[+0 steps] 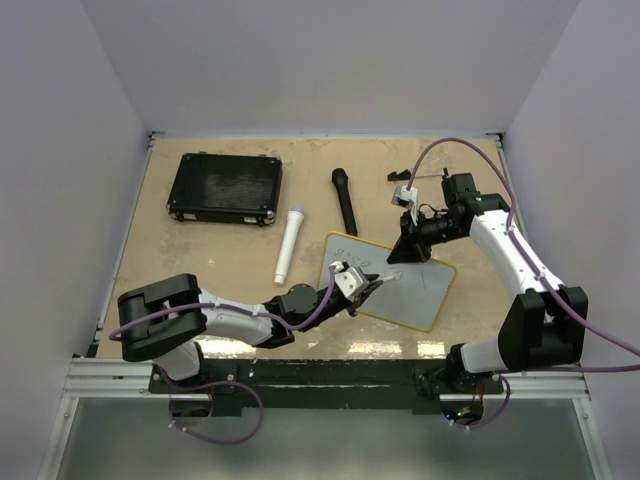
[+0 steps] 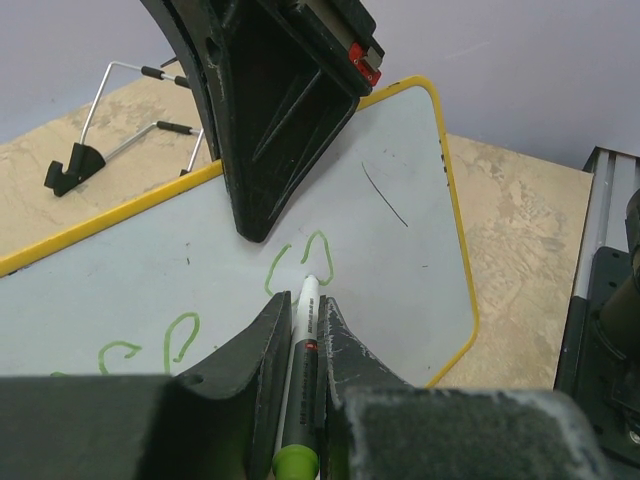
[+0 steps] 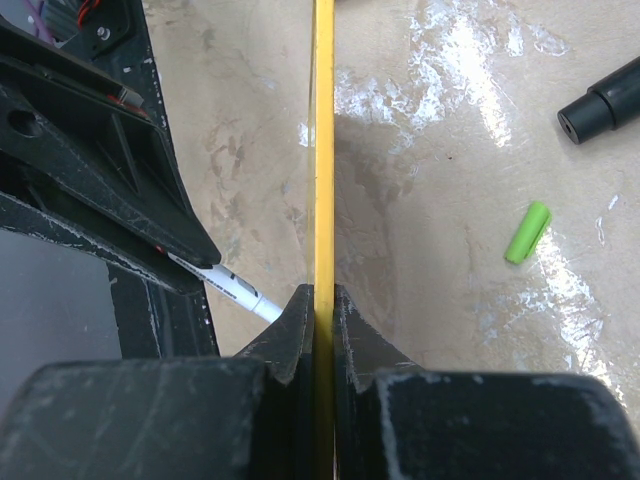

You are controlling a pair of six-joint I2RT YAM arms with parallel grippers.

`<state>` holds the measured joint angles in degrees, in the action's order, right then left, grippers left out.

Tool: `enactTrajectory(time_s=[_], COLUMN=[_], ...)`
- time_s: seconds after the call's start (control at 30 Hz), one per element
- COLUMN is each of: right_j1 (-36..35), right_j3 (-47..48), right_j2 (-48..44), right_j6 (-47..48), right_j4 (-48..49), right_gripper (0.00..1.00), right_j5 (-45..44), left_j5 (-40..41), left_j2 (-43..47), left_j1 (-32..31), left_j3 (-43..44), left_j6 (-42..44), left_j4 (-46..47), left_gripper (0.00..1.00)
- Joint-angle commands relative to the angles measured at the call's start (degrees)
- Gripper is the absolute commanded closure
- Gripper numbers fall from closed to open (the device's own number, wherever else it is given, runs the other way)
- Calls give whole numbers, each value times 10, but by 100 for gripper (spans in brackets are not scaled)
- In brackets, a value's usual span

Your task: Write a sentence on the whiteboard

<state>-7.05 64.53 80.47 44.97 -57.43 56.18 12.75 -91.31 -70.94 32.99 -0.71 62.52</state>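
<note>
The whiteboard (image 2: 400, 150) has a smooth, faintly glossy face and a shiny yellow rim. The desk (image 3: 450, 150) looks like mottled light wood, glossy in patches. The left claw (image 2: 303, 300) and the right claw (image 3: 323, 296) are grainy matt black plastic. The marker (image 2: 309, 295) is smooth white plastic.

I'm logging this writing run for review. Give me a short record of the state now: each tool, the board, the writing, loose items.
left tool: shut on the marker, tip at the whiteboard
right tool: shut on the whiteboard's yellow rim
sentence: only a few green loops, not finished
green cap: off the marker, lying on the table beside the board
also on table: black case, white microphone, black microphone
</note>
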Motion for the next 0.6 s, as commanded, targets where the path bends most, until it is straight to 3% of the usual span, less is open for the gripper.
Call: enactTrajectory(time_s=[0.0, 0.57], right_j1=[1, 1], right_j3=[0, -1], right_j2=[-14, -13], right_j6=[28, 28], right_j4=[13, 13], right_gripper=[100, 100], right_j5=[23, 22], left_j5=[17, 5], left_j2=[16, 20], left_j1=[7, 7], left_j3=[11, 16], left_j6=[23, 33], left_j4=[33, 44], left_gripper=[100, 100])
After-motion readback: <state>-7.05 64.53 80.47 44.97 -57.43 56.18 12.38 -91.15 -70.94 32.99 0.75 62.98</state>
